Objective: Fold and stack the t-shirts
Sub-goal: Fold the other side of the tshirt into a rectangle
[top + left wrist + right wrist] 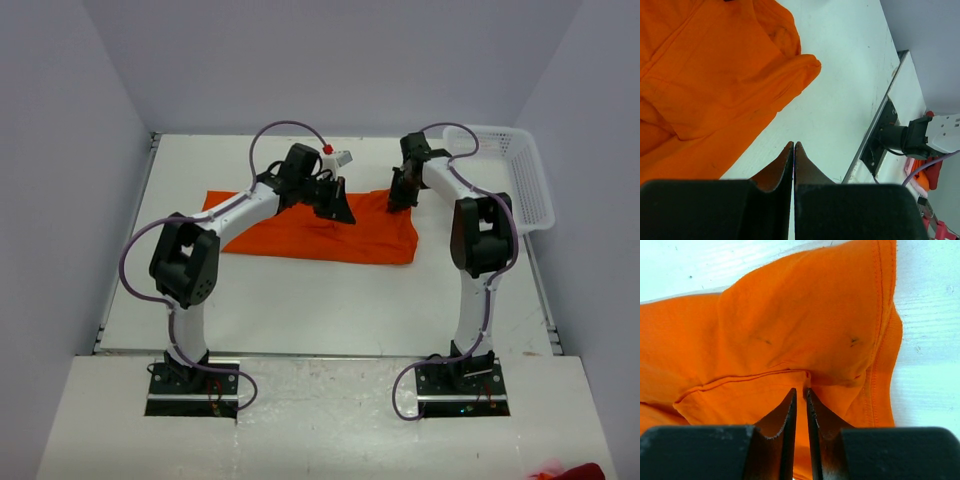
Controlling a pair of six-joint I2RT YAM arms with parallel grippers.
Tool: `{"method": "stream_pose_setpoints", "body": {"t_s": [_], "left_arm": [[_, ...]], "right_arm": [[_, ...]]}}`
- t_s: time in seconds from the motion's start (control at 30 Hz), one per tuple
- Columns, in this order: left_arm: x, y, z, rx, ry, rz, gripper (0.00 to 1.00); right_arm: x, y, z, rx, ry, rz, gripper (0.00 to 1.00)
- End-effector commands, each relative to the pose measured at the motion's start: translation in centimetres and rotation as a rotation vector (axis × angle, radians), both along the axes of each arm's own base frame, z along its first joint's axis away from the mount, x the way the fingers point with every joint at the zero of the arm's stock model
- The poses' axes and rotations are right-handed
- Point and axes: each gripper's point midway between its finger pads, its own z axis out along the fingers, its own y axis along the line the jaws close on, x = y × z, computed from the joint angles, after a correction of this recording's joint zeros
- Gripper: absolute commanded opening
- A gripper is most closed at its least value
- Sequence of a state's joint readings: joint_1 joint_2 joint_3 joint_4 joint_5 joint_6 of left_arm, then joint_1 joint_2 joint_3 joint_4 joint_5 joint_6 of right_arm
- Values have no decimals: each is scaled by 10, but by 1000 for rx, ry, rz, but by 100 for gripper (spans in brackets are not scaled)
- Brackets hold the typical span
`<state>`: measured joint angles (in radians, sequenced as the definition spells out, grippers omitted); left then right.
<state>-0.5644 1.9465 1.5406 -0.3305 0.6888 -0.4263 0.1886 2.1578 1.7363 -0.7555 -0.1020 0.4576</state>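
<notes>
Your right wrist view shows the right gripper (801,390) clamped on a t-shirt (790,315) fold; the left gripper (794,145), jaws together, hangs beside it. Overhead, its length runs leftward from the right gripper.

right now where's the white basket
In the top view the white basket sits at the far right corner of the table, just right of the right gripper and past the right end of the orange t-shirt.

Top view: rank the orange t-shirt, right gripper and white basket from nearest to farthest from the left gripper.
1. orange t-shirt, just by the left gripper.
2. right gripper, to its right.
3. white basket, at the right table edge.
</notes>
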Motion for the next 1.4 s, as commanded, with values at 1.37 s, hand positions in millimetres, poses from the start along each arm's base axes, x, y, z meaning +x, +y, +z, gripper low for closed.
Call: {"method": "stream_pose_setpoints", "body": {"t_s": [1.37], "left_arm": [[-6, 17, 43, -111, -56, -20, 0]], "right_arm": [[18, -11, 38, -93, -101, 20, 0]]}}
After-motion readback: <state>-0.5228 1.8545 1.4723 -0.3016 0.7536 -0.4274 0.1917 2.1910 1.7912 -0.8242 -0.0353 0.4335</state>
